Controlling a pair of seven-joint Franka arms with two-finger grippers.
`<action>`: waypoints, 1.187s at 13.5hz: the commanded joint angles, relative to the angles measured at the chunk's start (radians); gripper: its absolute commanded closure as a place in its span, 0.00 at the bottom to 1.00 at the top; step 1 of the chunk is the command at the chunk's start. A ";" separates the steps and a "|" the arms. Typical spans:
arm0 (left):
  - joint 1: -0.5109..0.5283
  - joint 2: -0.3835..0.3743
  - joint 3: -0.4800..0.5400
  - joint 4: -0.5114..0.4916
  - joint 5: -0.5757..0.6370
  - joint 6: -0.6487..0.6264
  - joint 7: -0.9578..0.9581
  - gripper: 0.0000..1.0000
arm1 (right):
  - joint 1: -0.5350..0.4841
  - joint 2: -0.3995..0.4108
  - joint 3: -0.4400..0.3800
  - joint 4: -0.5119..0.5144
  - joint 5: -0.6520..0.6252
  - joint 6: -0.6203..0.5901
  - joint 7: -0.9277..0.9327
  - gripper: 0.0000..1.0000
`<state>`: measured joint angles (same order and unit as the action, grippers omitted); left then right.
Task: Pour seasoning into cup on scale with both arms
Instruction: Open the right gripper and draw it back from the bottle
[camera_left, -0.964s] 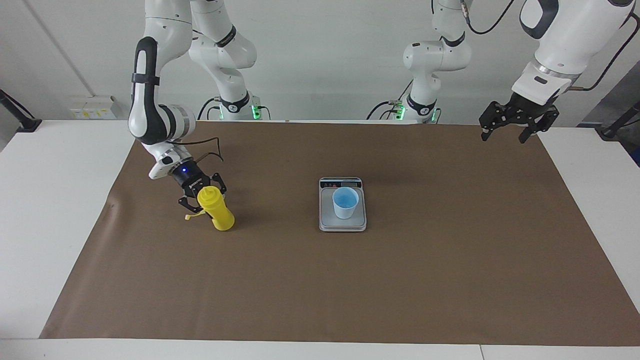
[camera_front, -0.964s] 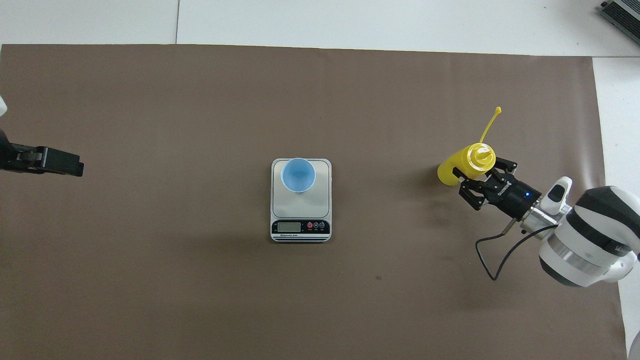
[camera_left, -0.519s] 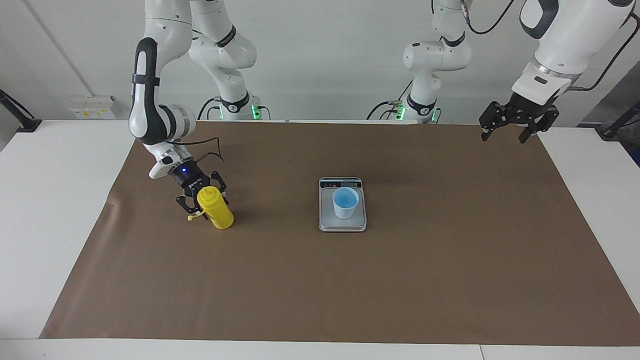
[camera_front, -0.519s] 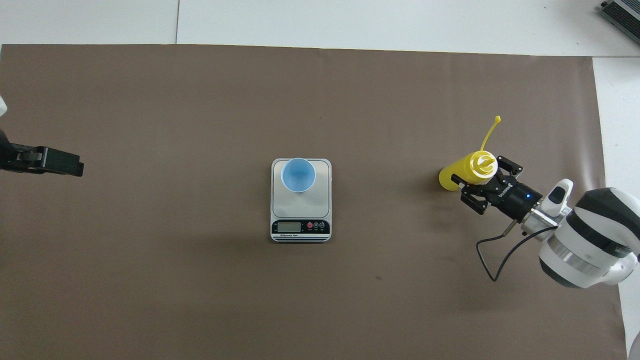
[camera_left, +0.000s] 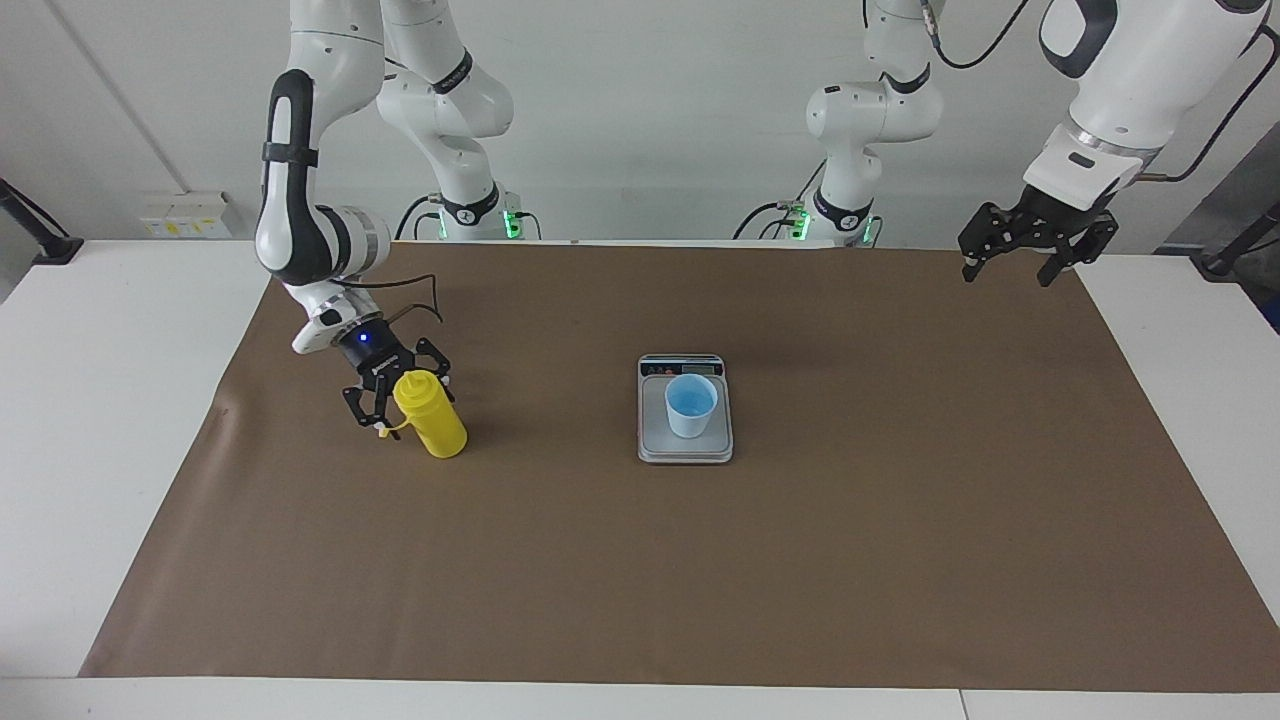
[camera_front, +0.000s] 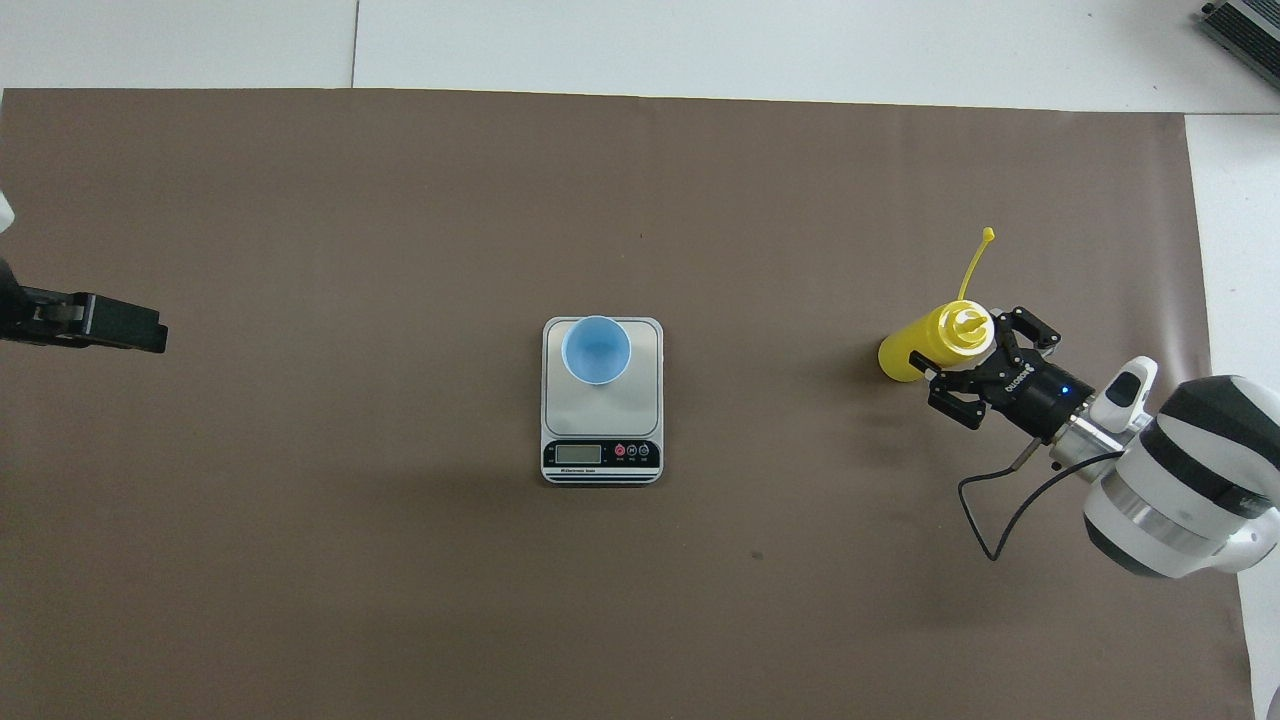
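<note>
The yellow seasoning bottle (camera_left: 432, 420) stands on the brown mat toward the right arm's end of the table, its tethered cap (camera_front: 988, 233) hanging loose. It also shows in the overhead view (camera_front: 925, 345). My right gripper (camera_left: 395, 398) is low at the bottle's top, its fingers spread open on either side of the neck (camera_front: 985, 362). The pale blue cup (camera_left: 691, 405) stands on the silver scale (camera_left: 685, 450) at mid-table, on the plate's half farther from the robots (camera_front: 596, 349). My left gripper (camera_left: 1010, 262) waits open and empty, raised over the mat's edge at the left arm's end (camera_front: 95, 325).
The brown mat (camera_left: 800, 560) covers most of the white table. The scale's display strip (camera_front: 600, 455) faces the robots. A black cable (camera_front: 985, 500) loops from the right wrist above the mat.
My right gripper has shifted a little toward the right arm's end of the table, staying at the bottle's top. The bottle has hardly moved. The left arm has hardly moved.
</note>
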<state>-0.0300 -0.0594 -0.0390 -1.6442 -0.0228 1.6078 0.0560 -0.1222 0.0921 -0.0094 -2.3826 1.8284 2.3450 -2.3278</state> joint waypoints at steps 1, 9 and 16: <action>0.019 -0.020 -0.009 -0.020 -0.011 -0.002 0.008 0.00 | -0.014 -0.052 0.006 -0.012 -0.039 0.019 -0.024 0.00; 0.019 -0.020 -0.009 -0.020 -0.011 -0.002 0.008 0.00 | -0.002 -0.126 0.008 -0.012 -0.147 0.017 0.198 0.00; 0.019 -0.020 -0.009 -0.020 -0.011 -0.002 0.008 0.00 | -0.004 -0.190 0.006 -0.009 -0.300 0.017 0.393 0.00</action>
<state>-0.0300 -0.0594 -0.0390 -1.6442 -0.0228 1.6078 0.0560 -0.1214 -0.0568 -0.0043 -2.3820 1.5909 2.3568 -2.0145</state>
